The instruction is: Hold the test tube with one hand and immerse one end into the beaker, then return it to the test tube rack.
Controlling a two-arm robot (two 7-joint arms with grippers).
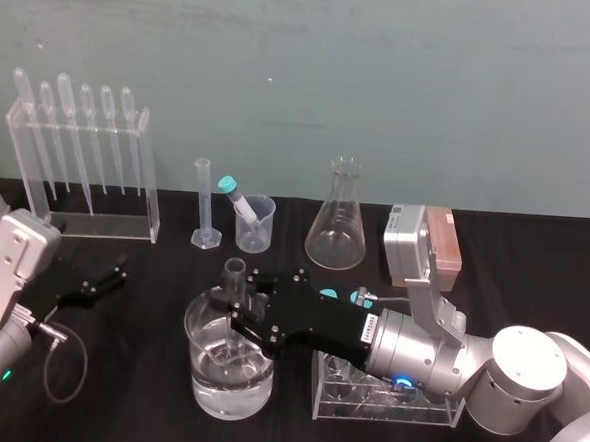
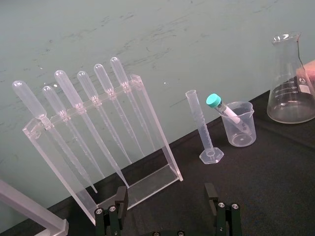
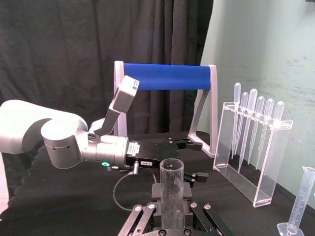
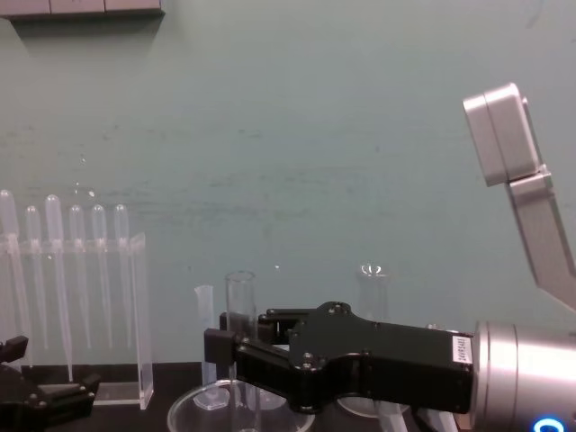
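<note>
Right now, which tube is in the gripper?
The uncapped clear test tube, in the right gripper inside the beaker; the teal-capped tube leans in the cup.

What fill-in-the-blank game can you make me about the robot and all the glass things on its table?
1. The right gripper holds the test tube upright, with its lower end dipped into the ____.
2. The left gripper sits idle at the table's left side, near the pipette rack, with its fingers ____.
3. The pipette rack holds ____ pipettes.

Missing words: beaker; open; six.
</note>
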